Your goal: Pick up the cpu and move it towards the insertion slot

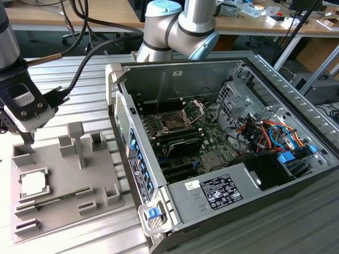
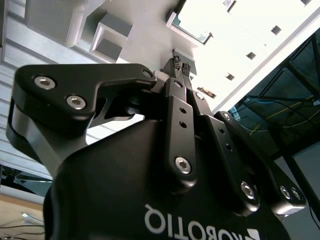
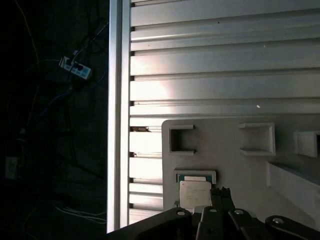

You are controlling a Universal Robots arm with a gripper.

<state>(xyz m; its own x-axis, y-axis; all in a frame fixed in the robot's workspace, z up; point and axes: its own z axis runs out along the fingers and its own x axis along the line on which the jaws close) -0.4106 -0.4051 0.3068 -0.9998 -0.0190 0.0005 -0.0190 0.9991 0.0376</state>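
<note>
Just flat, pale square cpu (image 1: 33,183) in grey tray (image 1: 59,170)

Exterior view unevenly lit; both wrist views glare, perhaps overexposed.

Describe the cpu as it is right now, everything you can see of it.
The cpu is a small flat square chip with a pale silvery metal top. It lies flat, top up, seated in a raised square pocket of the grey tray, toward the exterior view's left. Only the pocket touches it; the gripper hangs above the tray, apart from it.
</note>
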